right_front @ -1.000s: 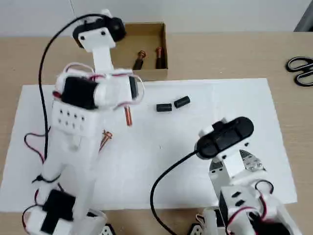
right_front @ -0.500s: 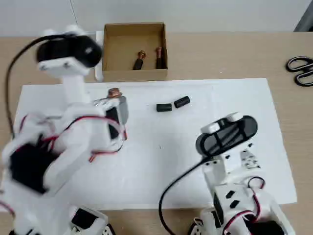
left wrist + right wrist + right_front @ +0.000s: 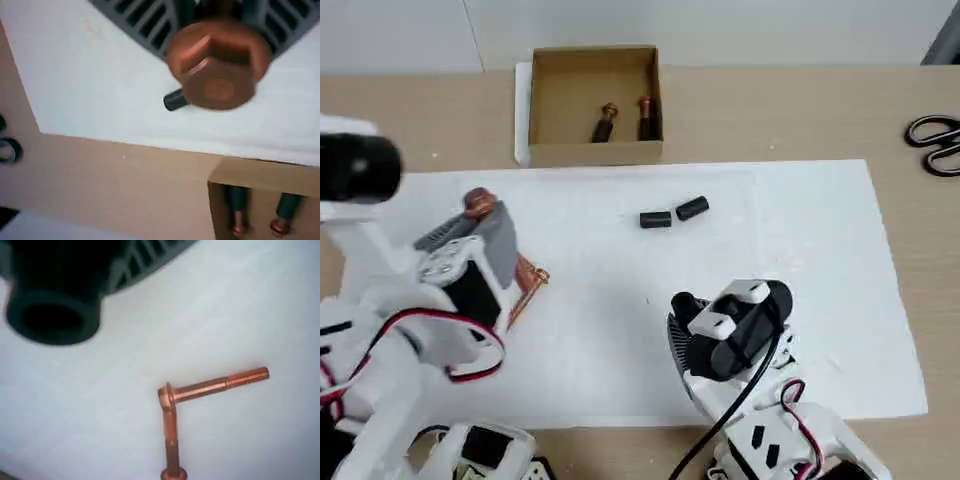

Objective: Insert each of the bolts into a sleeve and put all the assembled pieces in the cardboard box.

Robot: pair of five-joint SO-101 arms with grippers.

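Showing both arms regrouping over the white sheet (image 3: 800,280) for the next insertion. Your left arm (image 3: 390,330) has pulled back from the cardboard box (image 3: 592,153) at 12 o'clock to the sheet's 9 o'clock edge. Your right arm (image 3: 760,445) has swung in from 4 o'clock to about 6 o'clock, with its wrist turned toward 10 o'clock. The box has not moved and holds two assembled pieces (image 3: 605,122) lying side by side. The left gripper (image 3: 472,218) has come back closed on a copper bolt (image 3: 217,70), whose flanged head stands proud of the jaws while the shank is hidden between them. The right gripper (image 3: 682,318) is clamped around a black sleeve (image 3: 52,315), whose open bore faces the wrist camera. Two loose bolts (image 3: 212,384) rest untouched at 8 o'clock, touching head to tip in an L just beside the left arm. Two loose sleeves (image 3: 656,219) stay near each other at 12 o'clock of the sheet's centre. Read this as one bolt and one sleeve in hand and close to meeting. Your next concern is probably lining the shank up with the bore, since a small tilt could make it jam. By the count on the table, three assemblies remain.
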